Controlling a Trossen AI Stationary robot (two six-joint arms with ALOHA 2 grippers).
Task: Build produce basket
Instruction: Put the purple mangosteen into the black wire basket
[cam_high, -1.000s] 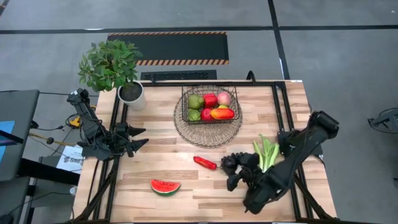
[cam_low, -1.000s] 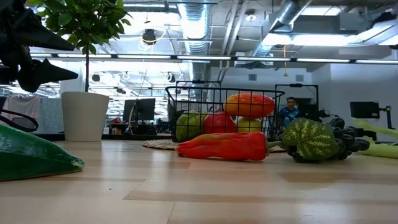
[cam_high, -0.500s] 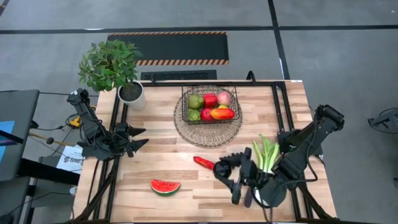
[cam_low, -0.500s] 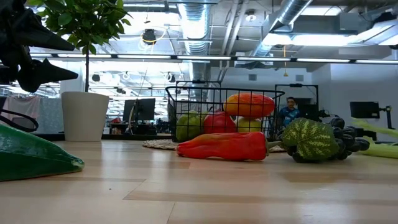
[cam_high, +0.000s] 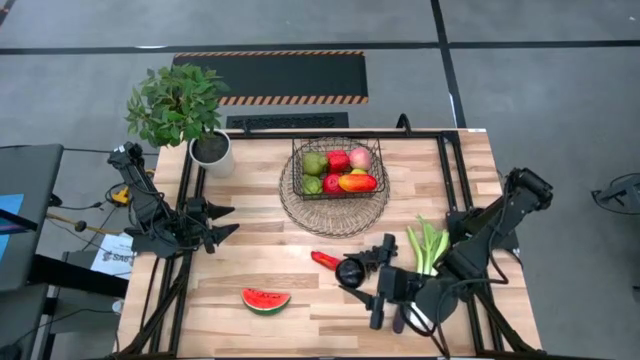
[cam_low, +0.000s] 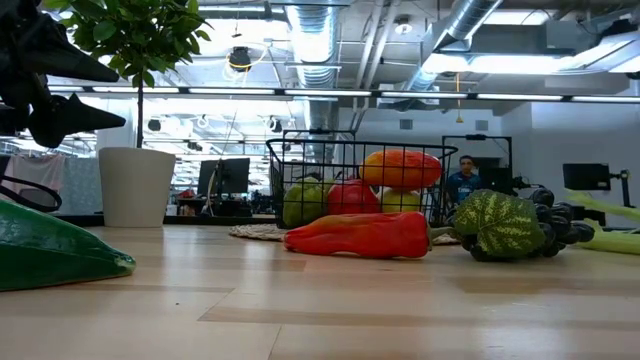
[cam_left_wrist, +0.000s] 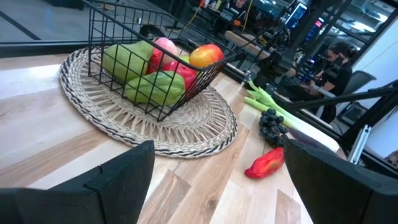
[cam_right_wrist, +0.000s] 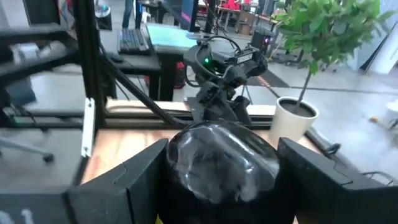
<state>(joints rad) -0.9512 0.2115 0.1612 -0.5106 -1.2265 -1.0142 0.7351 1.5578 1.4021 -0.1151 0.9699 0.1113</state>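
The dark wire basket (cam_high: 297, 165) (cam_low: 300, 160) (cam_left_wrist: 99, 31) stands on a round woven tray (cam_high: 333, 218) and holds green pears, a red apple, a peach and a mango. On the table lie the red chili (cam_high: 325, 260) (cam_low: 360, 235), the watermelon slice (cam_high: 266, 299), the leek (cam_high: 428, 245) and the dark grapes (cam_low: 545, 225) (cam_left_wrist: 272, 124). My right gripper (cam_high: 352, 272) (cam_right_wrist: 217, 168) is beside the chili, shut on a dark glossy rounded thing, seemingly the eggplant (cam_right_wrist: 214, 158). My left gripper (cam_high: 222, 222) (cam_left_wrist: 211, 186) waits open at the table's left edge. My right gripper pinches the eggplant between its two fingers (cam_right_wrist: 137, 180), one on each flank (cam_right_wrist: 177, 162). The fingers come level and point toward the table's left edge. The eggplant's rounded end sticks out past the fingers. It seems held off the table.
A leafy plant in a white pot (cam_high: 210, 150) (cam_low: 135, 185) stands at the far left corner. Bare wood lies between the watermelon slice and the tray. A person (cam_low: 465, 180) shows in the room behind the table.
My right gripper has swung up from pointing steeply down to pointing toward the table's left edge. It has carried the dark thing a little leftward, close to the chili. The arm's elbow has shifted slightly toward the far edge.
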